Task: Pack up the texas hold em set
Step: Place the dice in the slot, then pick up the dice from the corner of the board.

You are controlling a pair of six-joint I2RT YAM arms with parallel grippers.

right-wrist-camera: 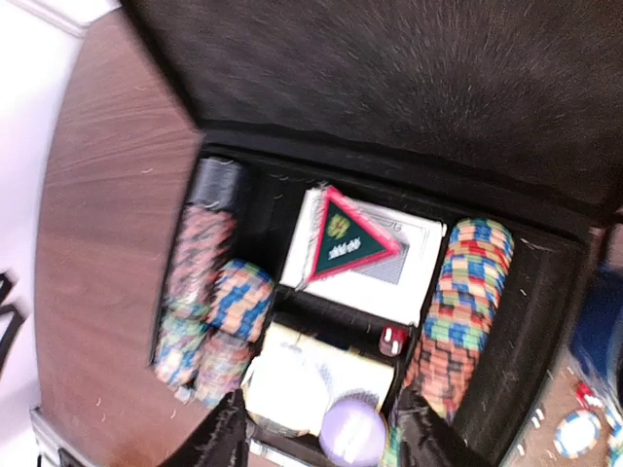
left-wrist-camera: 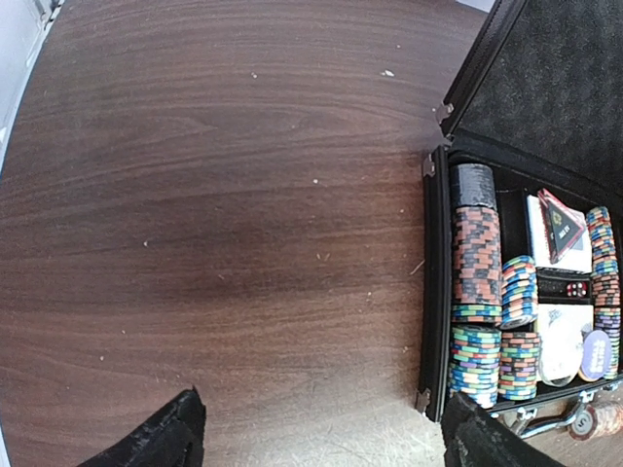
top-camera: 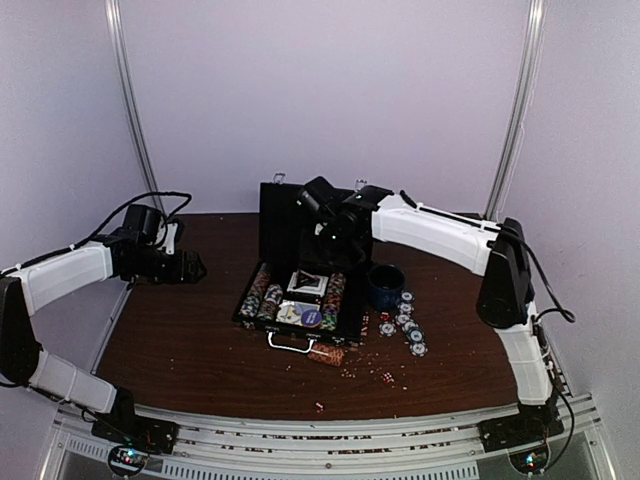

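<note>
Your left gripper [top-camera: 197, 267] hangs over bare wooden table [left-wrist-camera: 195, 195] with its jaws spread wide and nothing between them. The open black briefcase [left-wrist-camera: 436, 292] sits off to that gripper's right, well apart from its fingers, with the lid [left-wrist-camera: 565, 88] standing up behind the tray. Rows of striped poker chips [left-wrist-camera: 476, 258] fill the compartment nearest this gripper.

Your right gripper [right-wrist-camera: 323, 396] is poised above the tray, its fingers parted and gripping nothing that you can see. A purple disc [right-wrist-camera: 352, 430] lies in the case directly below the gap between them; you cannot tell whether the fingers touch it. Just ahead of the fingertips lies a red die [right-wrist-camera: 393, 339], and beyond that a white card deck [right-wrist-camera: 389, 263] with a green-and-red triangular piece [right-wrist-camera: 346, 241] on top. More chip rows run along both sides of the deck.

Out to this gripper's right, on the table outside the case, stand a dark blue cup [top-camera: 385, 284] and some loose chips [top-camera: 408, 325].
</note>
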